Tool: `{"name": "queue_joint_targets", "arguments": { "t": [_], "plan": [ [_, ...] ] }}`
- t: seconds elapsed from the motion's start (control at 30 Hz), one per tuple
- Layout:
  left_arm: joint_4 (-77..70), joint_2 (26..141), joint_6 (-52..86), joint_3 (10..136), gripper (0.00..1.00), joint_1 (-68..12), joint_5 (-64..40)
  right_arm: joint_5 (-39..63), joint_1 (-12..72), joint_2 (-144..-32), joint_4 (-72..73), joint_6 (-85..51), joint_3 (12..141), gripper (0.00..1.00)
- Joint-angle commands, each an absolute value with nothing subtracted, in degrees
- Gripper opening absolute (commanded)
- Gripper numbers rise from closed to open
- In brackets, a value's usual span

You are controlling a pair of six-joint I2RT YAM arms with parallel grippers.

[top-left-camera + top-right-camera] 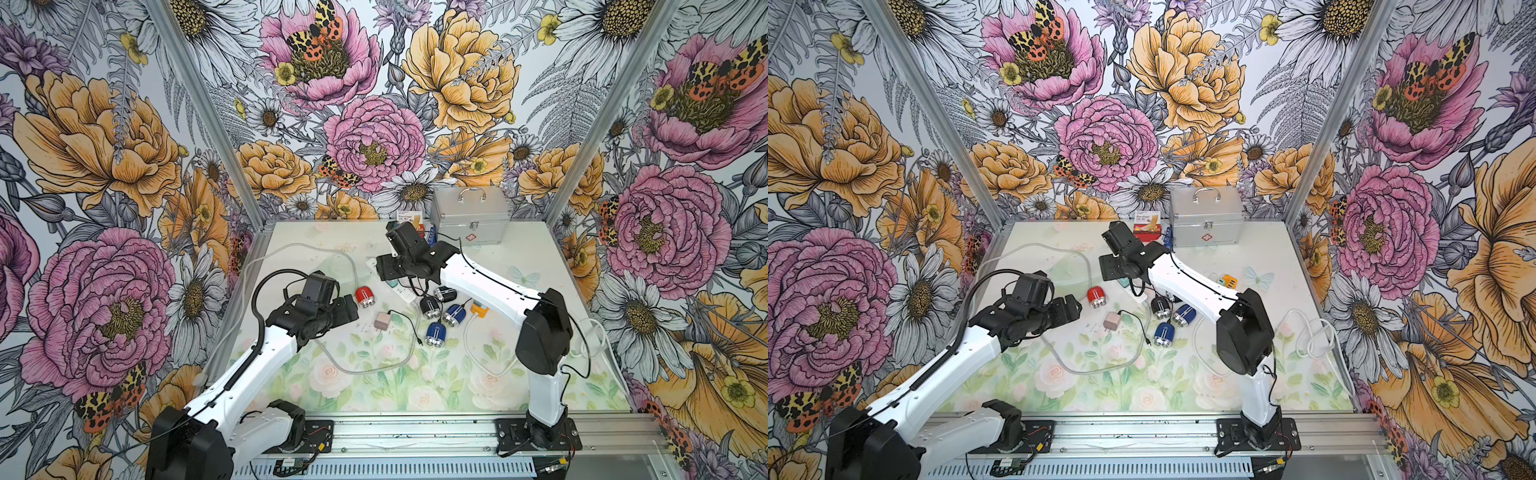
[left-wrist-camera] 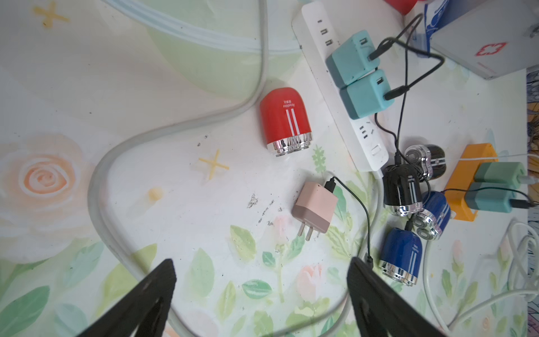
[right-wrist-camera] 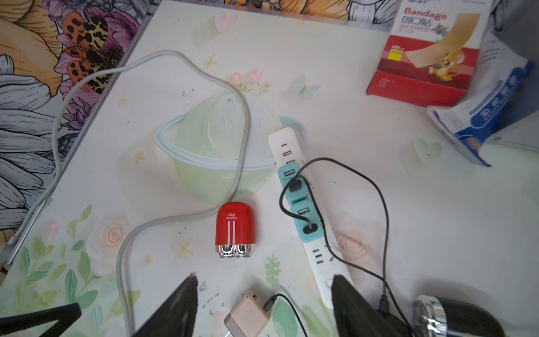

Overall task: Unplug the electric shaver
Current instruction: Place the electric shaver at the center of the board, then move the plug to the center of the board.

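Table [image 1: 519, 257] fills lower-centre of both top views. L gripper [image 2: 261, 262] & R gripper [image 3: 264, 277]: jaws spread wide, nothing btwn. White pwr strip [image 1: 402, 292] mid-frame; red shaver [image 1: 364, 297] lies just left of it, pink adapter [image 1: 381, 321] just below.

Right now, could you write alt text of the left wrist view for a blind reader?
A red shaver lies cable-free on a floral table, beside a white power strip carrying two teal chargers. A pink charger lies unplugged, prongs bare; the left hand hangs open above.
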State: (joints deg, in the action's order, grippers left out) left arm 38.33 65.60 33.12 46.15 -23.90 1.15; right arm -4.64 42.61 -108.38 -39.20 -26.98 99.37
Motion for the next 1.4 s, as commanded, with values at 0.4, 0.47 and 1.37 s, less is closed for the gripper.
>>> {"name": "queue_joint_targets", "arguments": {
  "t": [0.4, 0.47, 1.37],
  "plan": [
    [34.36, 101.51, 18.09, 66.41, 0.86, -31.37, -5.46, -9.68, 32.26, -85.16, -37.79, -30.23, 71.37, 0.73],
    [34.44, 103.42, 17.47, 67.35, 0.84, -31.69, -6.97, -9.2, 31.2, -84.26, -37.79, -30.14, 70.2, 0.72],
    [39.68, 101.71, 22.08, 60.8, 0.38, -34.08, 1.02, -0.76, 25.14, -88.28, -34.11, -27.6, 70.31, 0.69]
  ]
}}
